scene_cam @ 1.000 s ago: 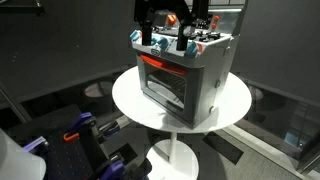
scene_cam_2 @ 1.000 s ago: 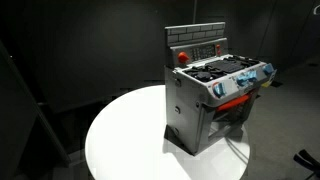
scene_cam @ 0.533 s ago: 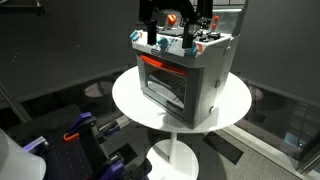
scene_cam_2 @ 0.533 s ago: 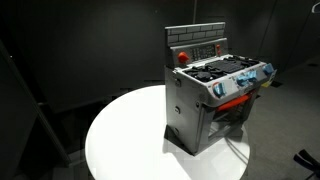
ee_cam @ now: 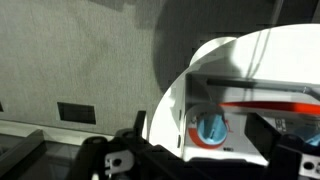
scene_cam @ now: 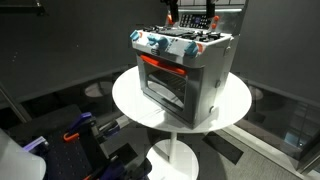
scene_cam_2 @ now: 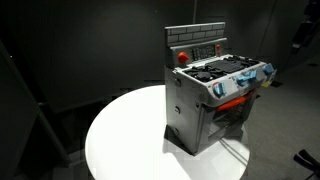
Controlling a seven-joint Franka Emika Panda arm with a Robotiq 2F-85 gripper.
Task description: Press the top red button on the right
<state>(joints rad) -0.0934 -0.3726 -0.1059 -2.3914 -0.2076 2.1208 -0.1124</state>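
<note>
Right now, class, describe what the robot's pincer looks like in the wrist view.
The pincer is black, with blocky, angular fingers. Small pale spots, perhaps screws, mark both of them. No cables or labels show.

Grey toy stove [scene_cam_2: 205, 105], red button [scene_cam_2: 182, 57]

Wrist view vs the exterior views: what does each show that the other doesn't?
Wrist view only: a close look at the pincer.

Exterior views only: the whole toy stove, the red button on its back panel, and the table's pedestal.

Shared: the round white table and the stove's front, with a blue knob and the red oven handle.
</note>
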